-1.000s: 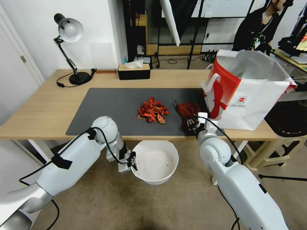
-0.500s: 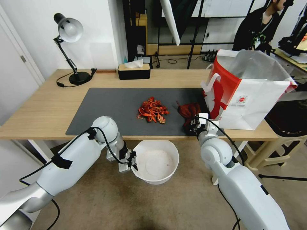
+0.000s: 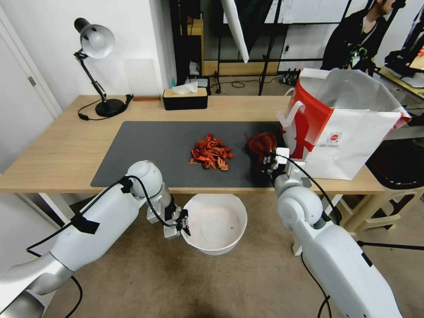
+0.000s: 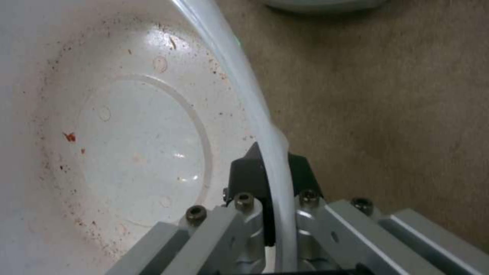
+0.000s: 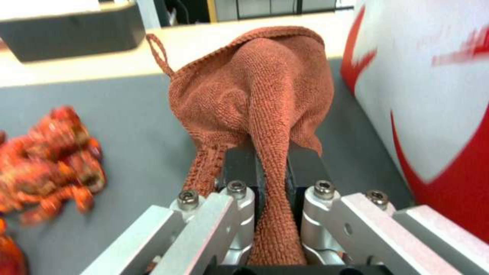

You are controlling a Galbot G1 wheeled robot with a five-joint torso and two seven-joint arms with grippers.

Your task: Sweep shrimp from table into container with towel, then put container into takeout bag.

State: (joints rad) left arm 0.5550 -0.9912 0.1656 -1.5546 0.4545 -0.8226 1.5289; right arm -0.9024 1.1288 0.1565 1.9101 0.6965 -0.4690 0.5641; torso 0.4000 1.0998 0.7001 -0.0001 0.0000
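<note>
At the lower left of the head view, the left gripper [image 3: 184,226] pinches the rim of the round white plastic container [image 3: 216,223], one pad inside the wall and one outside, as the left wrist view shows [image 4: 272,183]. It holds the faintly red-stained bowl below the near edge of the long light-wood table [image 3: 53,154], mouth up, apparently so that whatever is pushed off the edge drops straight in.

Near the frame's centre, the pile of bright red-orange shrimp shells [image 3: 210,153] lies on the dark grey mat [image 3: 145,150], just beyond the bowl and in line with it.

Right of centre, the right gripper [image 3: 266,162] is clamped on a bunched fold of the dark rust-red towel [image 3: 260,145]; in the right wrist view [image 5: 265,168] the cloth [image 5: 255,95] balloons out past the fingertips, forming a soft pad, probably to serve as the sweeping face.

At the upper right stands the large white paper takeout bag with red side panels [image 3: 353,137], open-topped beside the towel, ready to take the bowl afterwards.
</note>
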